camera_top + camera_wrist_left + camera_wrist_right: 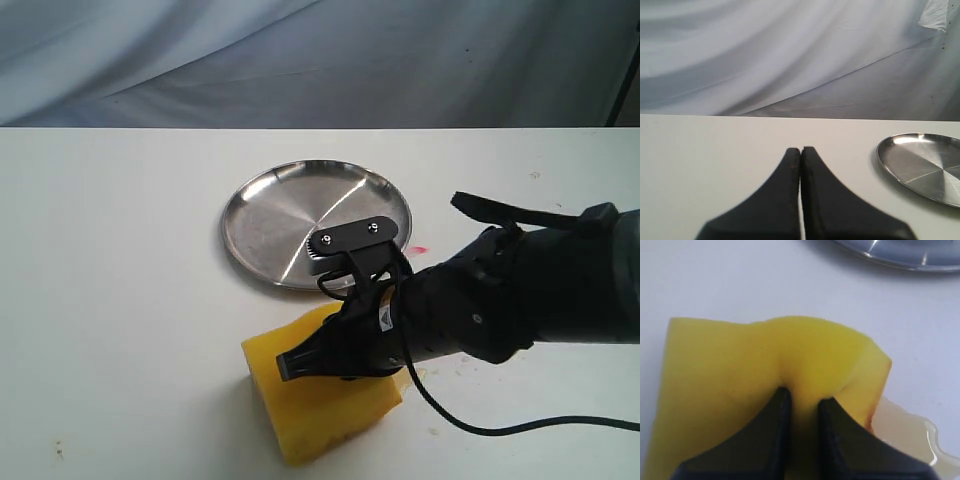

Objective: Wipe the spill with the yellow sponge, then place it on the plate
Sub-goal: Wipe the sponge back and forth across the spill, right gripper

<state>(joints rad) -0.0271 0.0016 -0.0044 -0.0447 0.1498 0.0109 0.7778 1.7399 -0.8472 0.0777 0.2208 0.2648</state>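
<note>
The yellow sponge lies low on the table near the front, squeezed in the middle by my right gripper, which is shut on it. Beside the sponge's edge a pale tan puddle, the spill, shows in the right wrist view; the arm hides most of it in the exterior view. The steel plate rests behind the sponge, with nothing on it. My left gripper hovers over bare table left of the plate, fingers pressed together, holding nothing.
A small pink-red smear marks the table right of the plate. The right arm's black cable trails across the front right. A grey cloth backdrop hangs behind the white table.
</note>
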